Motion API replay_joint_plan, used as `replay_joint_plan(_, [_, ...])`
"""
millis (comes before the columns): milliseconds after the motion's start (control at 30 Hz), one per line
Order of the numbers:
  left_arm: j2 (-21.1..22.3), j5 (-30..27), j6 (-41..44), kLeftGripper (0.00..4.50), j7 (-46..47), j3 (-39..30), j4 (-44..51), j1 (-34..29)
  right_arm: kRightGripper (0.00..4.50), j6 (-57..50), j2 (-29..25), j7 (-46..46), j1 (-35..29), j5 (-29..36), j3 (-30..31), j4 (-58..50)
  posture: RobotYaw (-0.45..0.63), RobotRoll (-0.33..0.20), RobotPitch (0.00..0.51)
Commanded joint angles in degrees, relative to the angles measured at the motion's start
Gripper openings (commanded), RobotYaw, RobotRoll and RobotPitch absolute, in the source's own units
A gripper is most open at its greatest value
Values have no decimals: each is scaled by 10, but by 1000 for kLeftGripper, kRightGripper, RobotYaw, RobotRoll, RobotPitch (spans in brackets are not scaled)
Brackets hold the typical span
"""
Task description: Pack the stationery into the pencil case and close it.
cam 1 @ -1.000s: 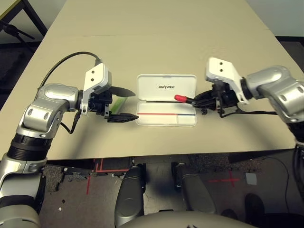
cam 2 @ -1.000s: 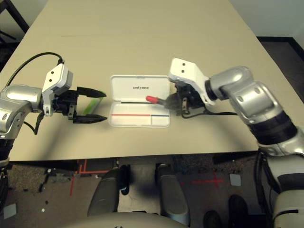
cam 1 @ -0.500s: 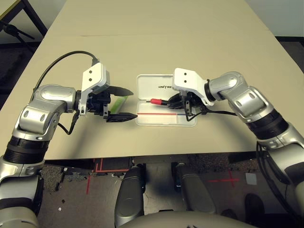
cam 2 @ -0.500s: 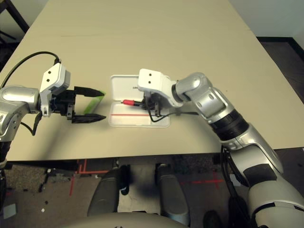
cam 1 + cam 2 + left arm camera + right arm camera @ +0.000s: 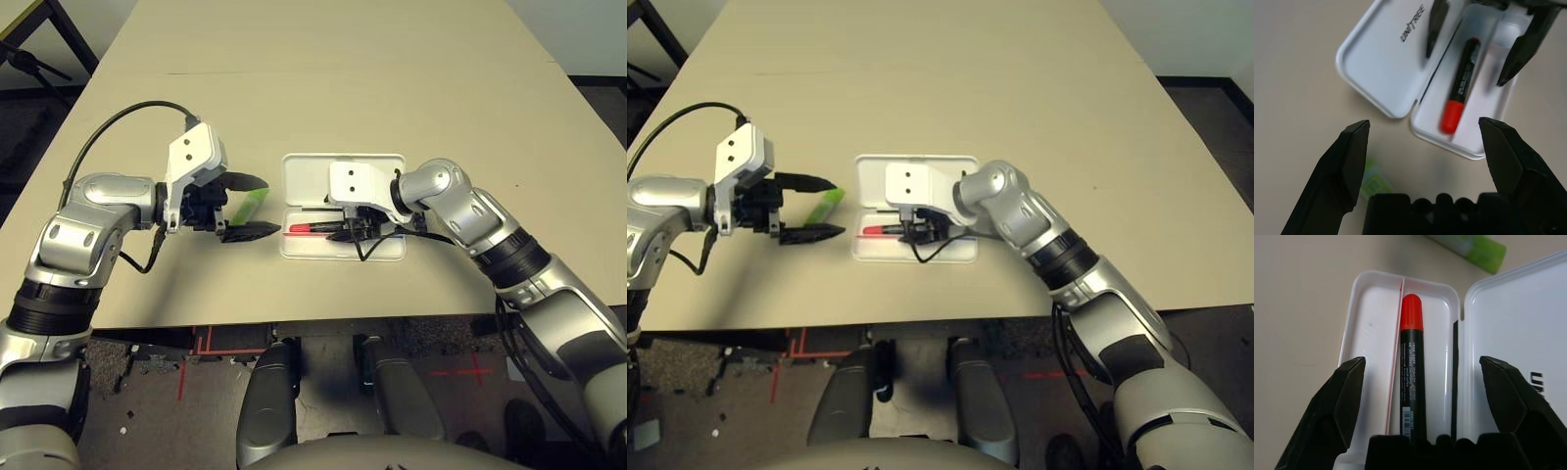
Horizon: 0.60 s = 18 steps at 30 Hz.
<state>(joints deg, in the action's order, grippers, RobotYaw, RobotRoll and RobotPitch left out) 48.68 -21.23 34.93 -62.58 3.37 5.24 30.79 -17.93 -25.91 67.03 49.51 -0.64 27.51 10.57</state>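
Pencil case (image 5: 1386,58) lettered "UNITREE"

The table (image 5: 441,108) is wide and beige, with a matt top — its near edge runs straight across the view. Behind its far corners stand pale walls (image 5: 1195,34), with a dark strip (image 5: 1205,81) along the foot at the right. The floor (image 5: 323,392) is dark and carries red tape lines (image 5: 476,370) — one makes a cross. At the far left there is dark-legged furniture (image 5: 69,39).
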Motion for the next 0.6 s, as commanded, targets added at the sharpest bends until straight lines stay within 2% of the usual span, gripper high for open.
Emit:
replay_joint_plan(33, [-4,5,26,4500,17,3,-9,1,4465,7,-16,29,-7,30,-34,8,43,0,202])
replay_joint_plan(200, [-17,11,100,4500,75,1,-12,13,4465,-4,-68,121,-41,127,-112,18,29,0,205])
replay_joint_plan(367, [-36,42,142,4500,147,7,-36,28,4465,30,-90,172,-82,210,-202,41,14,0,205])
replay_joint_plan(500, [-47,52,177,4500,174,13,-60,46,4465,43,-122,221,-108,239,-234,55,14,0,205])
replay_joint_plan(600, [-55,52,226,4500,191,16,-65,59,4465,38,-144,250,-118,285,-261,62,-6,0,205])
